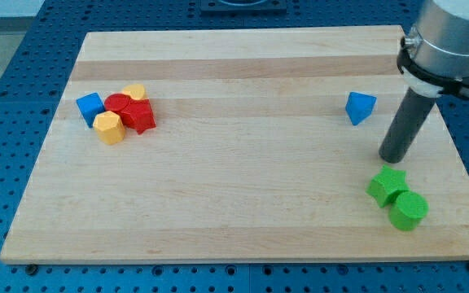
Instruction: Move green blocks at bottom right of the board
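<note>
Just beyond the green star block (387,185), my tip (392,159) shows fully; no pincer appears.

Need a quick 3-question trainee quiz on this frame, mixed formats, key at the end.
1. True or false: my tip is touching the blue block at the view's right.
2. Which block lies nearest my tip?
A. green star block
B. green cylinder
C. yellow block
3. Fill in: the two green blocks sit toward the view's bottom ____ of the board.

Key
1. False: my tip stands apart from it, lower and to the view's right.
2. A: it sits just in front of my tip.
3. right
</note>
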{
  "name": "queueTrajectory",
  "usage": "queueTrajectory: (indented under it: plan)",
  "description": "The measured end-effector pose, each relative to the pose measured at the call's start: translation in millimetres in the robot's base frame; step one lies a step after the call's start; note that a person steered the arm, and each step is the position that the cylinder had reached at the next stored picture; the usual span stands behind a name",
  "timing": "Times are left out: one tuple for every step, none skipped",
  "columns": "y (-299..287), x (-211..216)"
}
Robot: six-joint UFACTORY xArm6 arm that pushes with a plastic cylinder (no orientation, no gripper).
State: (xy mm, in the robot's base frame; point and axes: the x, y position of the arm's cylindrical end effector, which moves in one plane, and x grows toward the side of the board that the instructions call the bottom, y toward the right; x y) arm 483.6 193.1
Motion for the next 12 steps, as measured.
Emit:
queueTrajectory:
  plan:
    - [-40.5, 3.8]
    - [-58.7, 16.7]
    - [-58.5, 30.9]
    - [-58.5, 38.0]
    - [-58.5, 38.2]
    - [-58.4, 39.1]
    - [-57.1, 43.1]
    - [-49.3, 47.5]
    - [-38.4, 47.5]
    - [-32.0, 47.7]
    - [-27.8, 49.5]
    - [-23.0, 51.1]
